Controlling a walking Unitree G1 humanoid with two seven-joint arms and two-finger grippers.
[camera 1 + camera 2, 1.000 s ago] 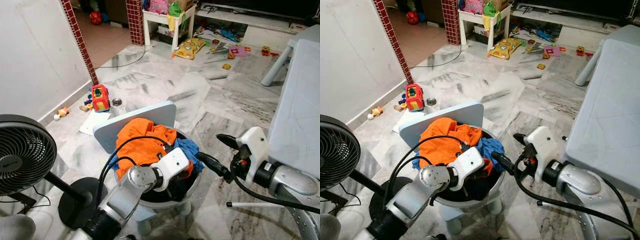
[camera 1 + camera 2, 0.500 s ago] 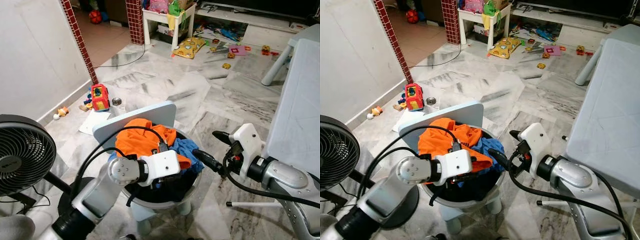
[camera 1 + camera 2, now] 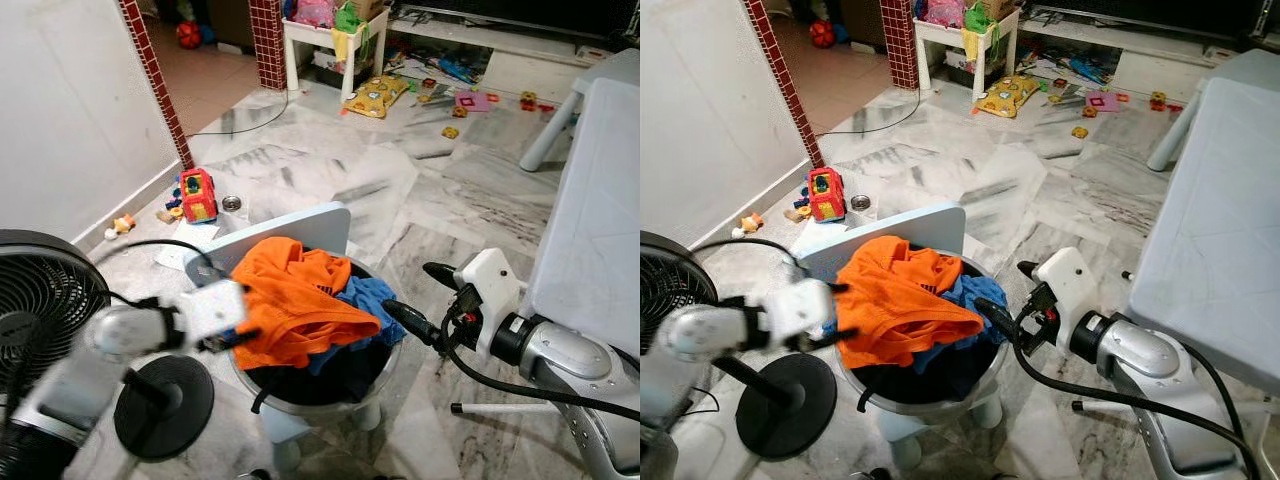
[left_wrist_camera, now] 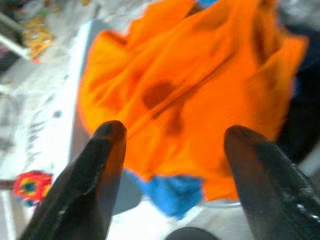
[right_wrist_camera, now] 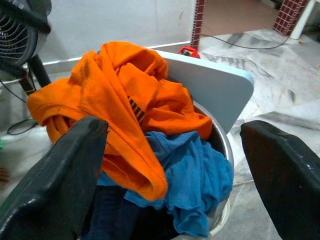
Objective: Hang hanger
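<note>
Orange shirt (image 3: 295, 310) atop the basin (image 3: 388, 362) lies before left gripper (image 4: 175, 132) and right gripper (image 5: 175, 129), both with fingers apart.

Home living area, marble floor.
Scattered toys (image 3: 440, 95), laundry basin (image 3: 385, 372), standing fan (image 3: 45, 300), toy truck (image 3: 199, 194).
</note>
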